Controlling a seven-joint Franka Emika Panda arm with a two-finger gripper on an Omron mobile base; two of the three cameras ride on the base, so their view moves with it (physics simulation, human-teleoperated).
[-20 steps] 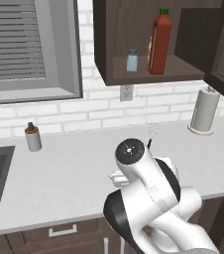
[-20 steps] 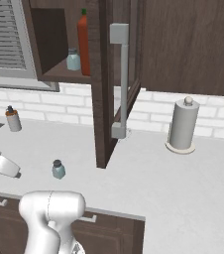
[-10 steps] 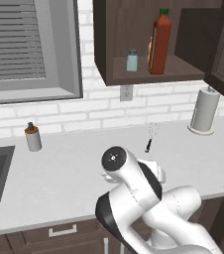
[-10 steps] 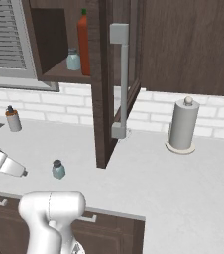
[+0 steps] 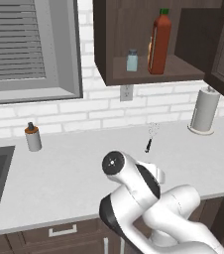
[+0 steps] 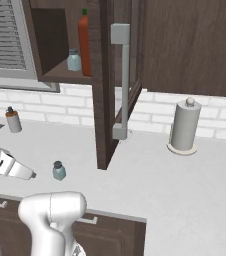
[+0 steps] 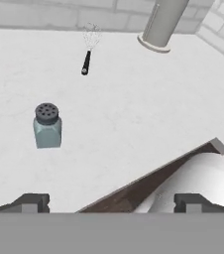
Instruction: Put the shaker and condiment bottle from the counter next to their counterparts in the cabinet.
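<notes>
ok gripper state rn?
Gripper: open, holding nothing; the shaker stands apart on the counter.

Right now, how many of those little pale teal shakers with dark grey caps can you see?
2. One small pale teal shaker stands on the white-grey countertop; its twin sits on the dark brown cabinet shelf beside the tall red bottle. Others may be hidden.

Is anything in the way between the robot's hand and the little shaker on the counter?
No. In the hand view the shaker stands alone on bare counter, ahead of the open hand. The whisk and paper towel roll sit farther back, beyond it.
</notes>
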